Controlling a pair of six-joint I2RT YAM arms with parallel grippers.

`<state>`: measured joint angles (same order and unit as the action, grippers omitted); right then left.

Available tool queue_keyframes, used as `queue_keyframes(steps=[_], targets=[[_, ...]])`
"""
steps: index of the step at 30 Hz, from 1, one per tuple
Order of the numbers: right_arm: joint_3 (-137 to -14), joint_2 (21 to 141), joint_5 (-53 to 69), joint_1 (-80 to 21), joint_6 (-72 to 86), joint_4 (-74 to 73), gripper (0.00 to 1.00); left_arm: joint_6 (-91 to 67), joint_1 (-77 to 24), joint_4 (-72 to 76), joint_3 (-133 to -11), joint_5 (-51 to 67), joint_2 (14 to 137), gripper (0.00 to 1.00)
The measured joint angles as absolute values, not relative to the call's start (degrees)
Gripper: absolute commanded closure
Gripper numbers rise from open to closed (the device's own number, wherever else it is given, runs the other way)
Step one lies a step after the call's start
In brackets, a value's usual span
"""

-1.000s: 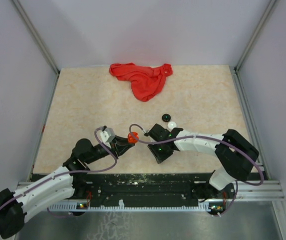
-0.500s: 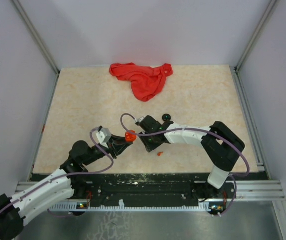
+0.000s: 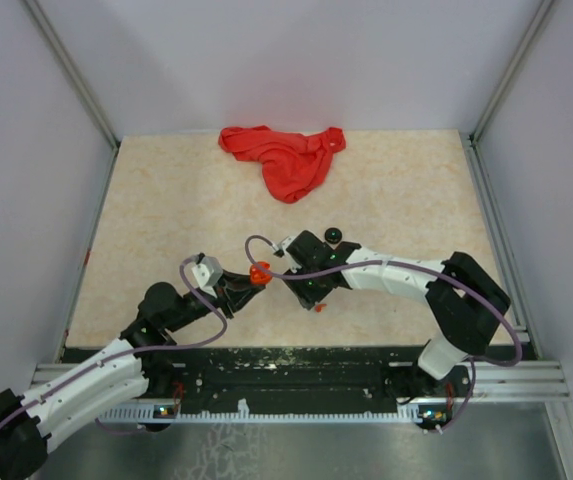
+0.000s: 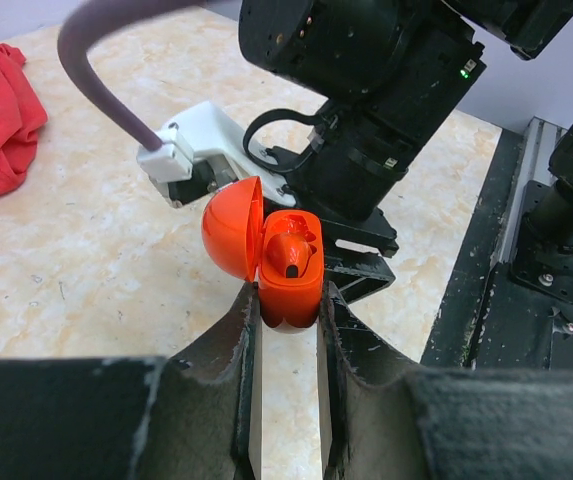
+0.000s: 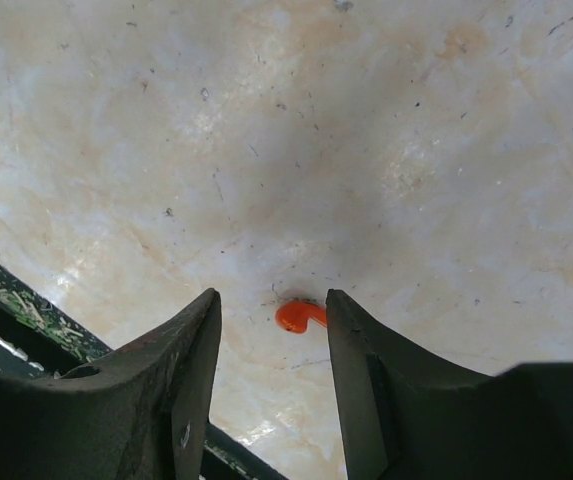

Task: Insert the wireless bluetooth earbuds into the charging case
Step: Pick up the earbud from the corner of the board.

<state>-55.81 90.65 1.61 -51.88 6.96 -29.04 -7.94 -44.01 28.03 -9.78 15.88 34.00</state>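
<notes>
Top view: the left gripper (image 3: 250,282) is clamping the open case (image 3: 260,272) near the table's (image 3: 166,200) front edge. The right gripper (image 3: 312,295) is hovering just right of the case, over a loose earbud (image 3: 319,307). Bare table is lying between case and cloth (image 3: 286,160).

Left wrist view: a seated earbud (image 4: 291,256) is resting inside the case.

Right wrist view: the jaws are standing apart, empty, flanking the loose earbud beside the edge.

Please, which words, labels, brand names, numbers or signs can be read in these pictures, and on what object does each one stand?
None: no text can be read in any view.
The red charging case, the loose red earbud and the red cloth show no print.
The small green light is only a lamp, without letters.
</notes>
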Motion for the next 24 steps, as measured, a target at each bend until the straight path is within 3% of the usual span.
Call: queue_keyframes(steps=[24], targets=[[-54.4, 93.6, 1.3, -51.6, 5.2, -34.8, 0.62, -8.2, -44.0, 28.1, -9.8, 17.0, 34.8, 0.99]])
